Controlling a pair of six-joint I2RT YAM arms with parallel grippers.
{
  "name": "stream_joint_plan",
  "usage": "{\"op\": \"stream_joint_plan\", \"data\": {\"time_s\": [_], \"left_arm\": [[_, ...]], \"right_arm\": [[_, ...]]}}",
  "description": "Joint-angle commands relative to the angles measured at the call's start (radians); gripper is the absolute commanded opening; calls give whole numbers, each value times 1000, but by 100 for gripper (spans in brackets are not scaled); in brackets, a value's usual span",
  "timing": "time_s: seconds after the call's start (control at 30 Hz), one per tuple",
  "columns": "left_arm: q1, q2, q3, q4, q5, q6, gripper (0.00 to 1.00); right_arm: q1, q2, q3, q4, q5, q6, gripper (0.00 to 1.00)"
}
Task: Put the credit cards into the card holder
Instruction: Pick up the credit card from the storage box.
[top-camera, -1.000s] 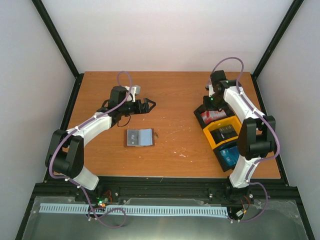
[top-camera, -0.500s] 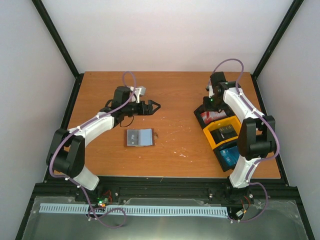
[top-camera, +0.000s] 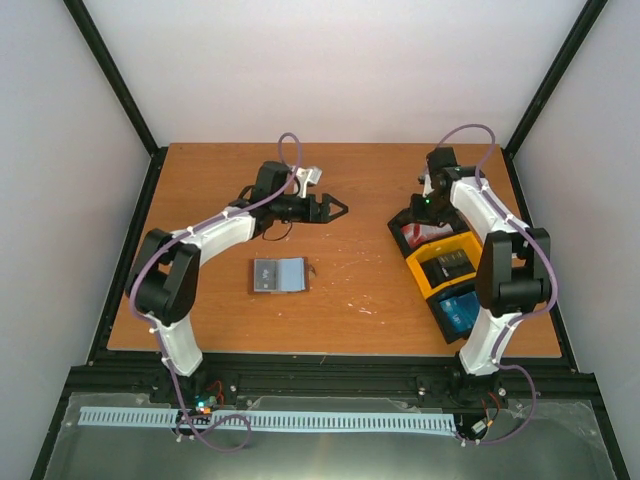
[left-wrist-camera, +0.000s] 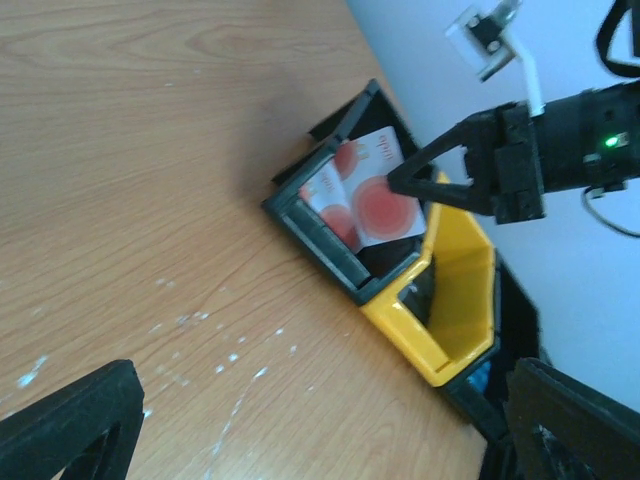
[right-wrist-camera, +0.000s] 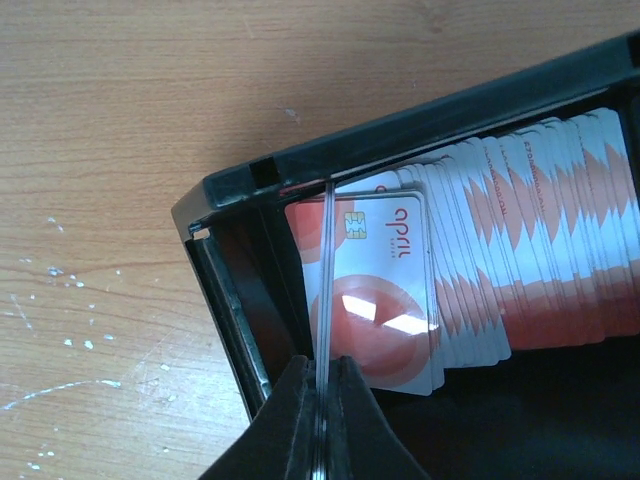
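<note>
The card holder (top-camera: 278, 275) lies open on the table, grey-blue inside up. Red and white credit cards (right-wrist-camera: 480, 260) stand stacked in a black tray (right-wrist-camera: 400, 130). My right gripper (right-wrist-camera: 322, 400) is shut on one card (right-wrist-camera: 322, 280), seen edge-on and held upright just over the tray's near end. In the top view the right gripper (top-camera: 420, 215) hangs over that tray. My left gripper (top-camera: 340, 209) is open and empty above bare table, beyond the card holder and pointing at the trays. In the left wrist view its fingertips (left-wrist-camera: 70, 425) stand wide apart.
A yellow tray (top-camera: 445, 268) with dark cards and a black tray with blue cards (top-camera: 460, 310) continue the row at the right side of the table. The left wrist view shows the yellow tray (left-wrist-camera: 450, 300) and the right gripper (left-wrist-camera: 440, 180) over the red and white cards (left-wrist-camera: 365, 195).
My left arm has swung right and stretched out toward the middle of the table, still open. The right gripper has stayed over the black tray, shifting only slightly.
</note>
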Motion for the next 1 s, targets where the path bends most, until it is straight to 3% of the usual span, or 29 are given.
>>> {"op": "stream_joint_plan", "data": {"time_s": [0.0, 0.3, 0.47, 0.63, 0.97], "left_arm": [[-13, 87, 125, 85, 140, -89, 100], [-14, 178, 299, 32, 253, -292, 100], [-15, 199, 326, 62, 339, -367, 100], [-27, 196, 325, 113, 405, -410, 99], [-29, 147, 310, 134, 459, -387, 61]], "right_arm": [[-45, -88, -51, 70, -77, 63, 3], [-99, -263, -130, 139, -497, 85, 3], [-97, -328, -249, 333, -815, 182, 3], [-66, -368, -307, 526, -972, 286, 3], [24, -367, -316, 723, -1034, 371, 4]]}}
